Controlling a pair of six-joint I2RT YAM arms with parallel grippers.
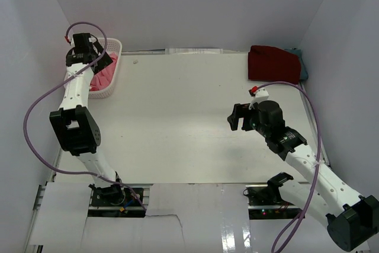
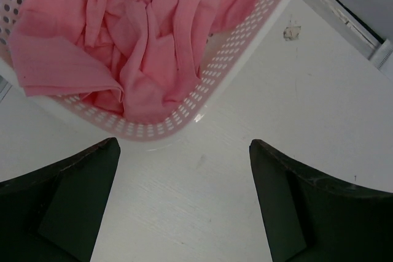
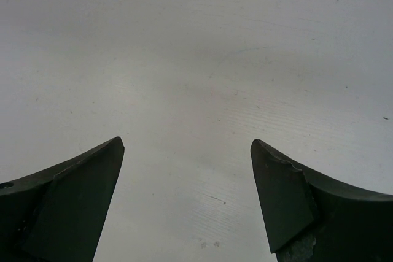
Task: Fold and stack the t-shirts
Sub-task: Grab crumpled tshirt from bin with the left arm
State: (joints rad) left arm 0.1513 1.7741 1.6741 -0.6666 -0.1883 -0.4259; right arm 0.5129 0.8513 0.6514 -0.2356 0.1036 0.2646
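- Left gripper (image 2: 184, 145) spread wide and holding nothing, poised over the rounded corner of the white basket (image 2: 245, 47) and the tabletop just beside it
- Light pink t-shirt (image 2: 135, 47) crumpled inside that basket, folds bunched against the perforated wall
- Basket in the table's far left corner, left side close to the left wall (image 1: 29, 39), right side facing open tabletop
- Small pale scrap (image 2: 291, 32) on the surface near the basket's rim, apart from it
- Right gripper (image 3: 187, 142) likewise wide apart and gripping nothing, above bare white table (image 1: 177, 111) right of centre, well apart from any cloth
- Dark red t-shirt (image 1: 272, 63) folded into a neat block in the far right corner, back edge near the rear wall
- Teal-grey t-shirt (image 1: 303, 63) showing only as a thin strip past the red one's right edge, close to the right wall; under it or beside it, cannot tell
- Broad stretch of white tabletop between basket and red shirt, running from the rear wall to the near edge by the arm bases
- Purple cable (image 1: 35, 111) looping out from the left arm almost to the left wall; a second one arcing over the right arm along the right table edge
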